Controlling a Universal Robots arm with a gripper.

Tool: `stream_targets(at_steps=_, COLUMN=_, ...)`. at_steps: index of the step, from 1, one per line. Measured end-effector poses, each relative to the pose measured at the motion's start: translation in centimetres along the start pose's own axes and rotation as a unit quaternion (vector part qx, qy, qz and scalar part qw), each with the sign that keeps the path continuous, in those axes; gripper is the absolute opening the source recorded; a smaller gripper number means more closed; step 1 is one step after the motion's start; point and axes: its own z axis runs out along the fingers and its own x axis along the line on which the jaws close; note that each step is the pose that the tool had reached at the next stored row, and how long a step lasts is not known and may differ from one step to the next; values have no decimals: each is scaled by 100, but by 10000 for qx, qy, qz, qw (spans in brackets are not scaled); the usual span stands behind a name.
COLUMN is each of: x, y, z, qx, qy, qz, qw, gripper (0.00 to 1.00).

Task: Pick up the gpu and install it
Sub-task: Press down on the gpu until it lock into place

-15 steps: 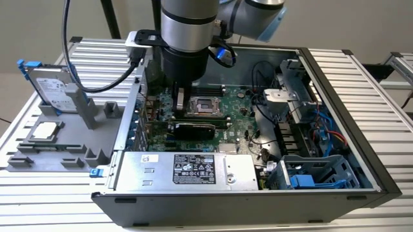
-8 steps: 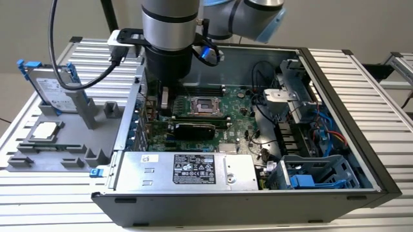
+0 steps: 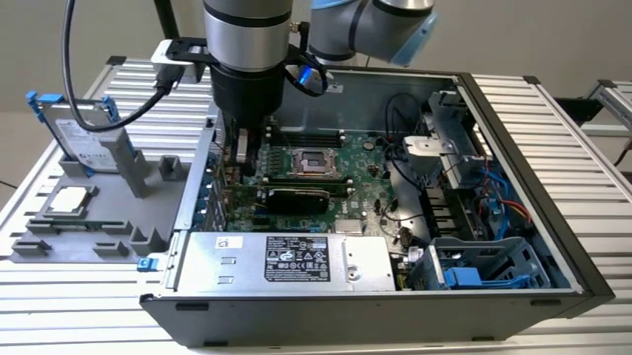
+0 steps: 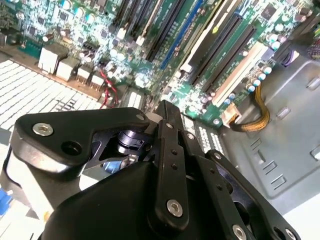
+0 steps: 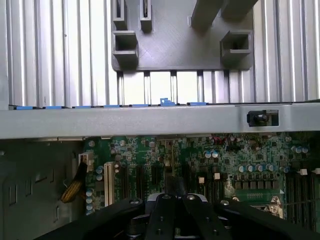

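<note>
In the exterior view the gpu (image 3: 296, 198), a flat card with a black cooler, stands on the green motherboard (image 3: 368, 176) just below the processor socket (image 3: 308, 159). My gripper (image 3: 245, 171) reaches down into the open computer case (image 3: 345, 314), close above the card's end by the case's rear wall. Whether it touches the card is hidden. In both wrist views the black fingers (image 4: 164, 106) (image 5: 174, 196) meet at the tips with nothing seen between them, above the row of expansion slots (image 5: 140, 180). The gripper's own body hides the card there.
On the exterior view's left, a grey holder tray (image 3: 109, 222) carries a silver hard drive in a blue frame (image 3: 87, 137) and a square processor chip (image 3: 67, 200). The power supply (image 3: 296, 259), drive cage (image 3: 484, 266) and loose cables (image 3: 410, 144) crowd the case.
</note>
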Motion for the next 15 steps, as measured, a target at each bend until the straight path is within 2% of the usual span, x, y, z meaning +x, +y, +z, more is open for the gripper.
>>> stream_targets(at_steps=6, x=2, y=72, z=-20, qx=0, qy=0, qz=0, qw=10000, gripper=0)
stream_targets(at_steps=15, x=-3, y=225, z=-12, qx=0, qy=0, qz=0, qw=10000, gripper=0)
